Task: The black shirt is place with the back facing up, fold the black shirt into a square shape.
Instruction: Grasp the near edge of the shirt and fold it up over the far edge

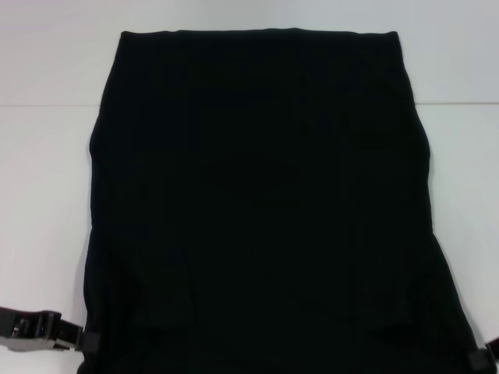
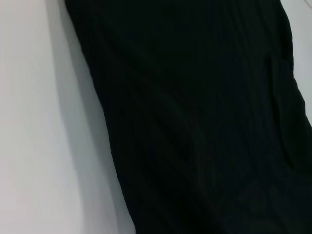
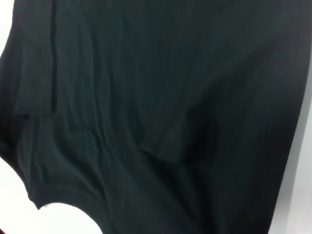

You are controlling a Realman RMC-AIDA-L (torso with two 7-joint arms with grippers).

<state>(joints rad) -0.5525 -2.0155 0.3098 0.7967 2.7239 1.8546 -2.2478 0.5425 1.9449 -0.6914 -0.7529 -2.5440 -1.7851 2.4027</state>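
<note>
While the black shirt (image 1: 265, 202) fills the frame's centre, white table (image 1: 47, 195) margins flank it; left gripper (image 1: 47, 331) and right gripper (image 1: 482, 360) sit at the lower corners, finger state indiscernible.

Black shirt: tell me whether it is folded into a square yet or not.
Not yet a square. The black shirt lies as a long panel on the white table; the right wrist view shows a sleeve tucked inward.

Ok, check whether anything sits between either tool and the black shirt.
Nothing visible does. The black shirt lies spread on the white table, plain side up, with nothing but the tools on or beside it. The left tool and right tool are already at its near corners, at the bottom edge of the head view.
</note>
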